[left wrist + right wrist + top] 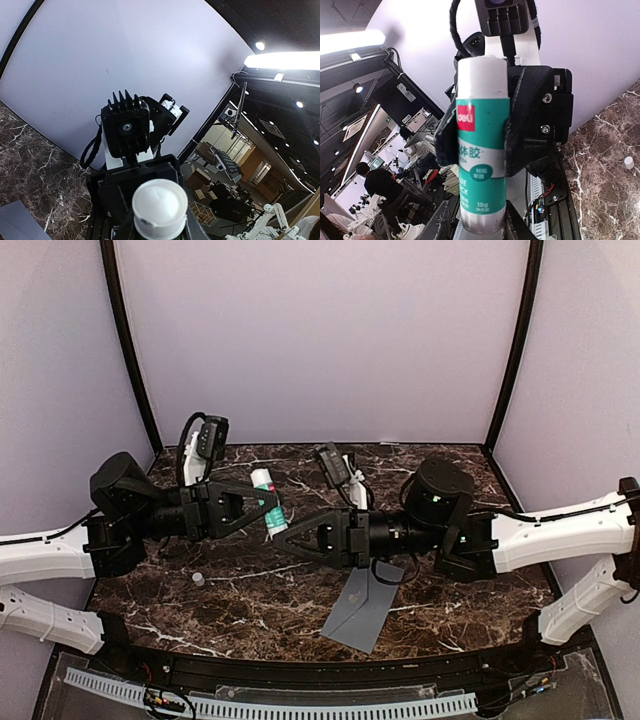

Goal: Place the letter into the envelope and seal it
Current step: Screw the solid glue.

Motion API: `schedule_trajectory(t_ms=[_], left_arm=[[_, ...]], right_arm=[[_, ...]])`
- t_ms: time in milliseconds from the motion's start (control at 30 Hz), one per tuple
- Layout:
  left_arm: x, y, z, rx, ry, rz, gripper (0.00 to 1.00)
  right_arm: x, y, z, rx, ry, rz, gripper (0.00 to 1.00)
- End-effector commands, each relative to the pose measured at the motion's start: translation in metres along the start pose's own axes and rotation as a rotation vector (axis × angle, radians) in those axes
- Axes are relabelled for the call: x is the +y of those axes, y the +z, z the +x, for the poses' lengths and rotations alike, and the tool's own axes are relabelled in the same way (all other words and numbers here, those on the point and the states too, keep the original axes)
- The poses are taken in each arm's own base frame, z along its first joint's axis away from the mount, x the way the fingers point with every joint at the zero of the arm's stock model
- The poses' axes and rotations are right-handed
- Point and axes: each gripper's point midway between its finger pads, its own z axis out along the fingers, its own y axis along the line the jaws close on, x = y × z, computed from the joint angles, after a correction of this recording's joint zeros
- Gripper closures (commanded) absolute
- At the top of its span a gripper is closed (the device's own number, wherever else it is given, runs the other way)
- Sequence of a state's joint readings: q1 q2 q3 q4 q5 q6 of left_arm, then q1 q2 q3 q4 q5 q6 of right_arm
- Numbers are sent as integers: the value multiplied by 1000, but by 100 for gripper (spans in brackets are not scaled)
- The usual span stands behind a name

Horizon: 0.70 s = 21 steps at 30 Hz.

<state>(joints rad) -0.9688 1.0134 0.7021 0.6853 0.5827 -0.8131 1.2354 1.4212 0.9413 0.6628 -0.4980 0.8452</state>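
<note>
Left gripper (258, 510) clamps white-and-teal glue stick (482, 130), right gripper closing on it; flat grey-blue paper envelope (362, 610), near centre, we judge light, floppy, best pinched at an edge; letter unseen.

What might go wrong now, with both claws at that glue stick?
The left claw grips the glue stick in mid-air and the right claw is closing on it; if they twist or pull out of step, it may slip and fall. The envelope lies partly under the right arm, which might brush it askew. The white cap lies loose and might be knocked away.
</note>
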Motion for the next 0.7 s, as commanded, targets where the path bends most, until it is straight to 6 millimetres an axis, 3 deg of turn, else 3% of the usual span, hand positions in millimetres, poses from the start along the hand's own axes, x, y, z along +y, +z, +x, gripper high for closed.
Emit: schedule_trajectory(t_ms=[0,100,333,667], left_arm=[[-9,-2,-3,-16,25,35,100],[-8,-3,-2,-12,25,32,100],[0,-4,2,-3,27,-8,100],[48,-4,12,48,20,-279,100]], right_arm=[[20,4,-15,-38,-41,-66,72],[17,4,-15,-43,-40,-49,82],[3,-4,-18,-77,-35,41,91],[-51,-19,-28,-67,-57,408,92]])
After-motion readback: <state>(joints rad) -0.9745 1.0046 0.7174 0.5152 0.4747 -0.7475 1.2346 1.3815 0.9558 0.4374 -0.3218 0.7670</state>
